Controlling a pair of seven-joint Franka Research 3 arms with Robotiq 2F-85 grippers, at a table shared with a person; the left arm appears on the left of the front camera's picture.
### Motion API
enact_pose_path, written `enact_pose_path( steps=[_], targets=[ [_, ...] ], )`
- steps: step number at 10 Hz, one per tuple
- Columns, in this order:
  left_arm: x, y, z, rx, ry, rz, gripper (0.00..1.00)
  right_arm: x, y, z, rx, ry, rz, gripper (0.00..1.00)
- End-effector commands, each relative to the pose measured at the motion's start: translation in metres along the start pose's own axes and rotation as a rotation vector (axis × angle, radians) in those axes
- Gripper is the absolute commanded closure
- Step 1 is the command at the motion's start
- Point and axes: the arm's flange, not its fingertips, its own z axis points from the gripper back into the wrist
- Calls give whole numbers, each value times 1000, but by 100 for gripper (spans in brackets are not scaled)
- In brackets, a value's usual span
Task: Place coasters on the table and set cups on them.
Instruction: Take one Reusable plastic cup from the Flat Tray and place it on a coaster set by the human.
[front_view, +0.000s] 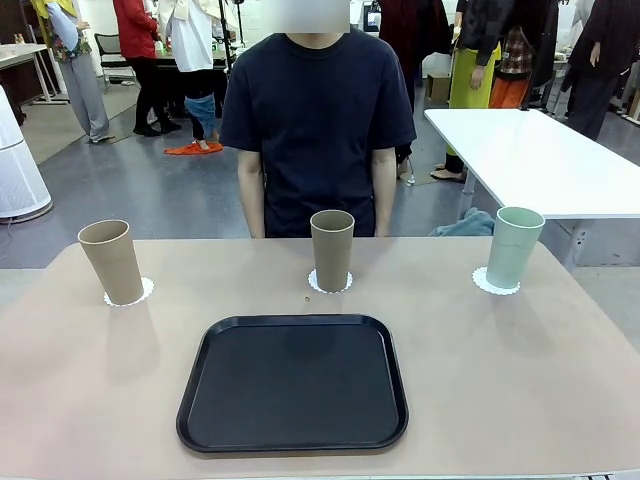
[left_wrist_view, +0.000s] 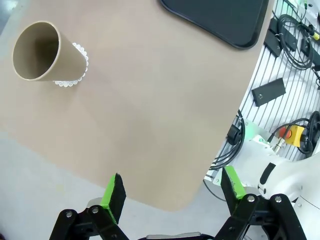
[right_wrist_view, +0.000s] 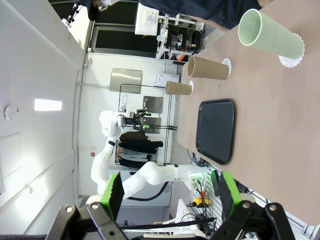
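Three cups (front_view: 332, 249) stood on coasters (front_view: 330, 283), at 12 o'clock of the black tray (front_view: 293, 382). Left gripper (left_wrist_view: 173, 191) and right gripper (right_wrist_view: 169, 189) both released, apparently empty.

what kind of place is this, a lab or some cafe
Most likely a robotics lab or a shared workshop hall, not a cafe. My own white robot arm stands at this table, loose cables hang by the table, and people stand about on an open concrete floor.
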Motion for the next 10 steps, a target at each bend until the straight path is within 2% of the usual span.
enact_pose_path(
  steps=[1,4,5,6,7,8,10],
  targets=[
    [2,2,2,5,14,17,0,-1,3,-1,14,-9,-14,0],
    [0,0,1,-1,-4,-3,0,-1,3,-1,14,-9,-14,0],
    [7,12,4,84,6,113,0,-1,3,-1,14,-9,-14,0],
    [-6,-8,-15,121,-3,274,0,-1,3,-1,14,-9,-14,0],
    [-10,-16,-22,126,2,382,0,-1,3,-1,14,-9,-14,0],
    [2,-2,-10,138,45,444,0,-1,3,-1,14,-9,-14,0],
    [-14,-27,-33,143,54,590,0,-1,3,-1,14,-9,-14,0]
  ],
)
